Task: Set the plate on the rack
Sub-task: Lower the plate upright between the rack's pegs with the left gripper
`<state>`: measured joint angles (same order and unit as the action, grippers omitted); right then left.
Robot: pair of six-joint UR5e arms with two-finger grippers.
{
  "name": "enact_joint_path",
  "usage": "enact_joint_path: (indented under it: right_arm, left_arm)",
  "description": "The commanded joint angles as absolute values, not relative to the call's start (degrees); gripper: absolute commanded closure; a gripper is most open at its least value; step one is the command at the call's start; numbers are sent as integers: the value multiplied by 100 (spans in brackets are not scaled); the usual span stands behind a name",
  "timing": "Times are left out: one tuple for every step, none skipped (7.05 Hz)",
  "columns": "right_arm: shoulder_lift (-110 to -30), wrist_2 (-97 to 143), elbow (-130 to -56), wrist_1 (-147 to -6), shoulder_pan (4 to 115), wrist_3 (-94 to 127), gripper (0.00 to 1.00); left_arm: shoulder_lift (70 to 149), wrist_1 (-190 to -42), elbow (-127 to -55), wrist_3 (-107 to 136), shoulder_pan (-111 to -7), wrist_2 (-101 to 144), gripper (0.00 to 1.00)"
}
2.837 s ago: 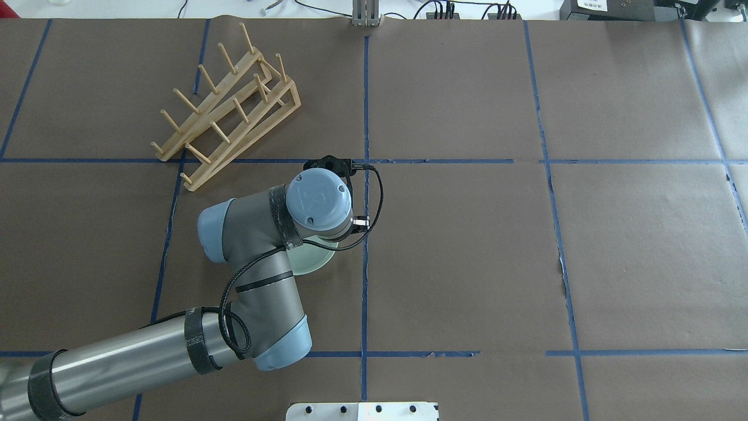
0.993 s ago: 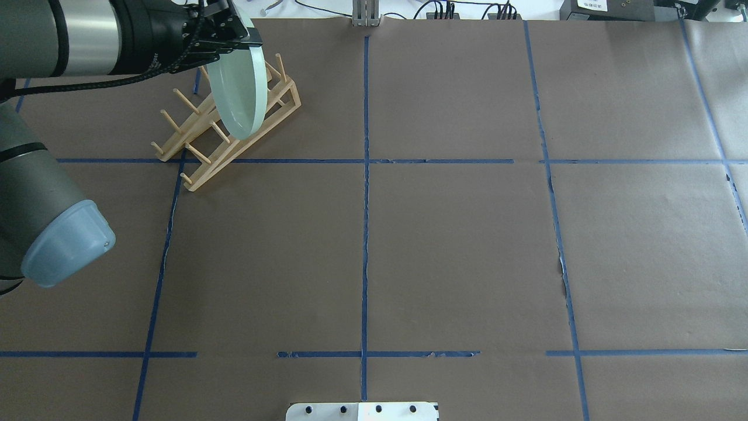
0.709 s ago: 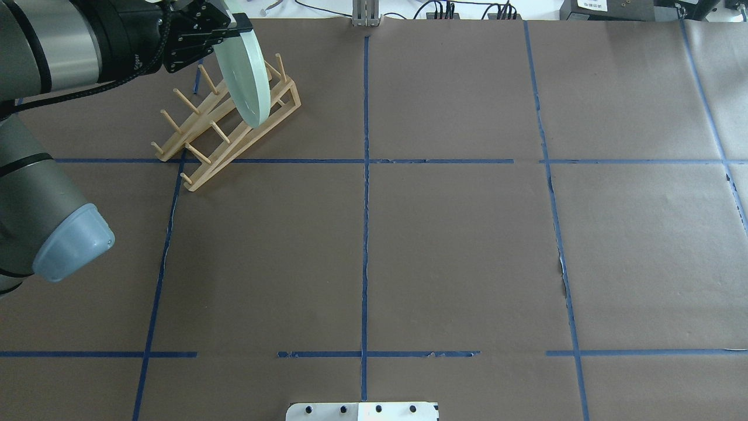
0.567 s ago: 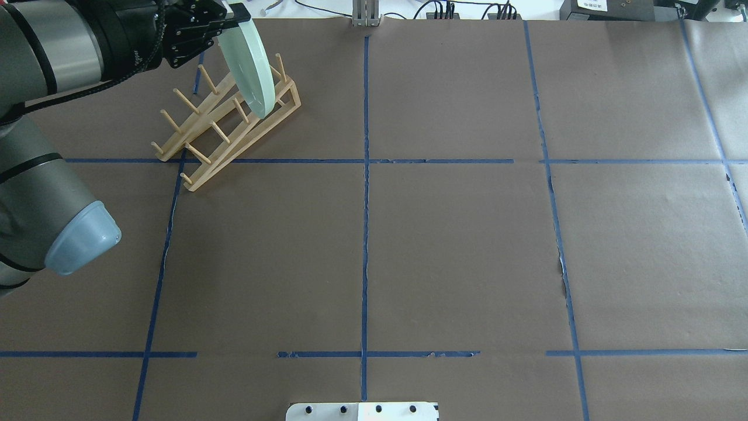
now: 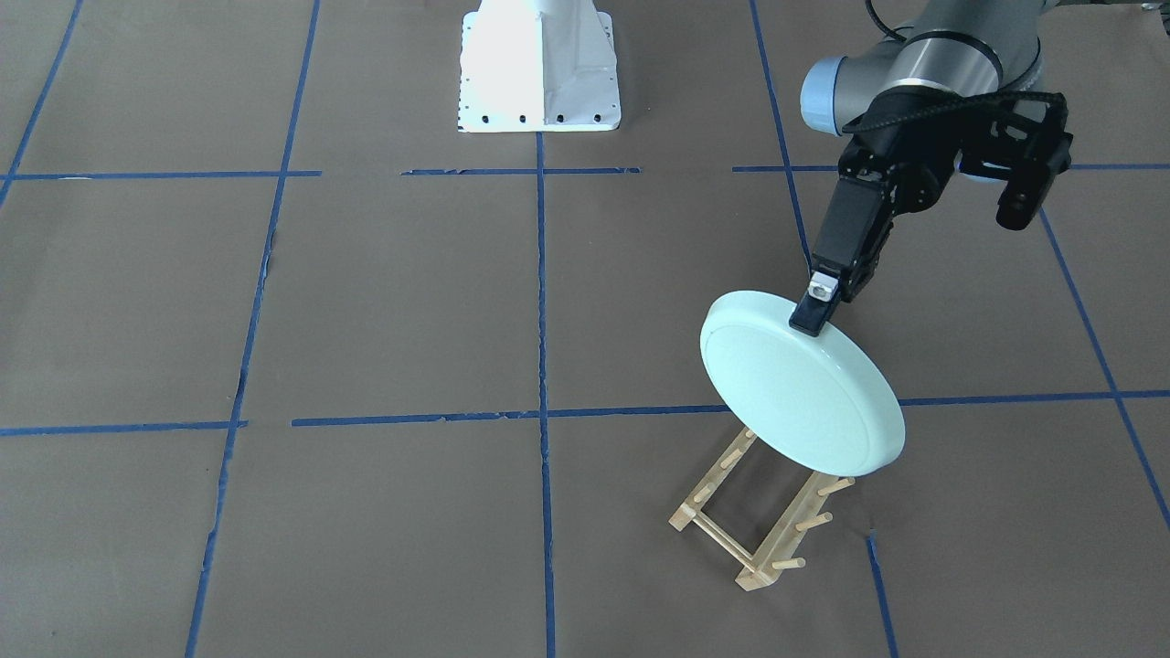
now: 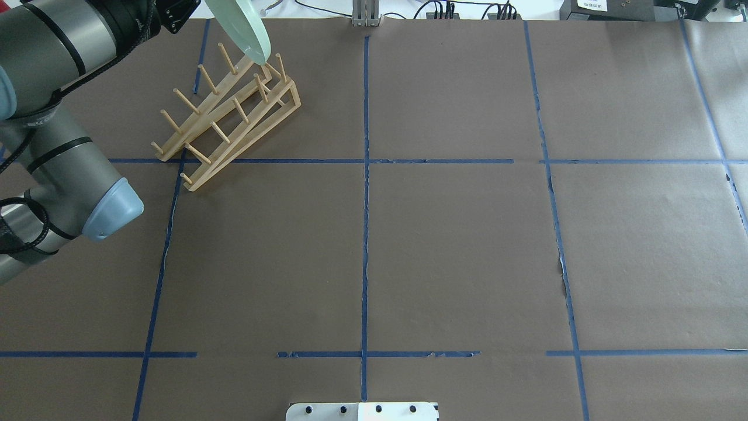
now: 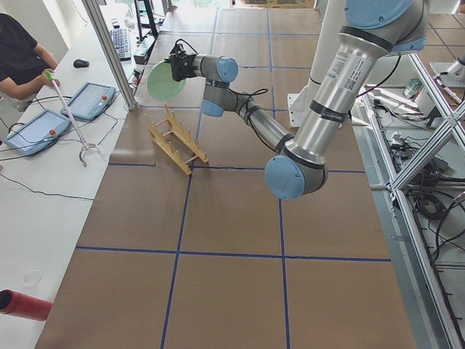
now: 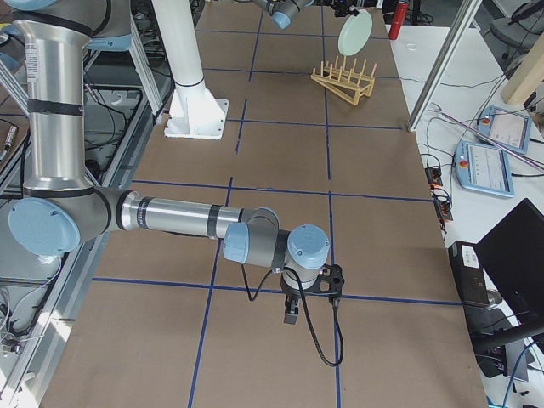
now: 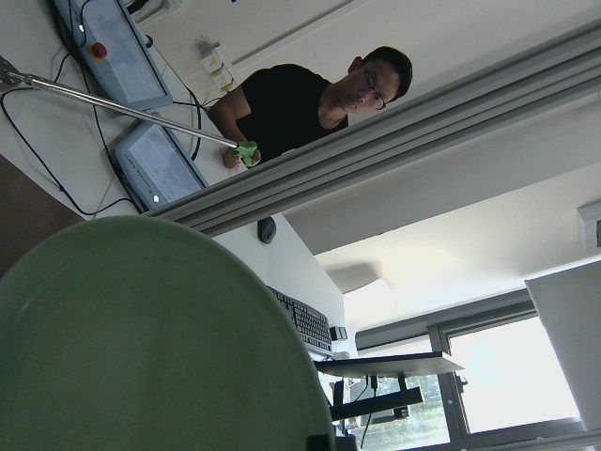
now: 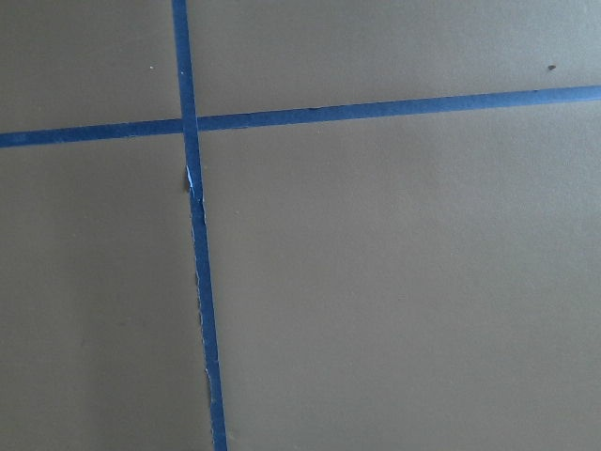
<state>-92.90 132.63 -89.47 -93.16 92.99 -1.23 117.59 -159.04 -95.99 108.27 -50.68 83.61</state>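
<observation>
The pale mint-green plate (image 5: 804, 393) hangs on edge, tilted, in the air above the bamboo rack (image 5: 759, 525) and clear of its pegs. My left gripper (image 5: 816, 311) is shut on the plate's upper rim. In the overhead view the plate (image 6: 245, 29) sits over the far end of the rack (image 6: 228, 111). The plate also fills the lower left of the left wrist view (image 9: 141, 348). My right gripper (image 8: 290, 311) shows only in the exterior right view, low over the table near the front, so I cannot tell if it is open or shut.
The rack stands slantwise on brown paper marked with blue tape lines (image 6: 365, 175). The white robot base (image 5: 539, 64) is at the near edge. An operator (image 7: 18, 58) sits beyond the far table edge with tablets (image 7: 91, 98) and a grabber stick.
The left arm carried the plate from the table's middle to the rack. Over the last second the plate moved toward the far edge, in the air above the rack.
</observation>
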Motion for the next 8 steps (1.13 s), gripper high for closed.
enact_joint_path:
  right_arm:
    - [-9290,13263,-8947,-9316,9299,-123,0]
    - [-9290,13263,-8947,-9316,9299,-123,0]
    - [-9290,13263,-8947,-9316,9299,-123,0]
    - [-9290,13263,-8947,-9316,9299,-123,0]
    - [-9290,13263,-8947,-9316,9299,-132,0]
    - [-9290,13263,-8947,-9316,9299,-123,0]
    - [-9290,13263,-8947,-9316,9299,-123,0]
    - [-9290,13263,-8947,-9316,9299,-123,0]
  left_arm:
    - [12031,-16677,-8600,11449,-5185,7887,100]
    - [12145,-16777,-8317,11548,-5186,7797,100]
    - [12199,-16787,-8201,11558,-5186,7796,100]
    - [12225,-16787,-8070,11558,-5186,7787,100]
    - [12252,-16796,-8034,11566,-5186,7778,100]
    - [12261,-16822,-8033,11653,-5186,7778,100]
    - [12252,-16822,-8033,12020,-5159,7787,100]
    - [12217,-16840,-8033,12032,-5116,7778,100]
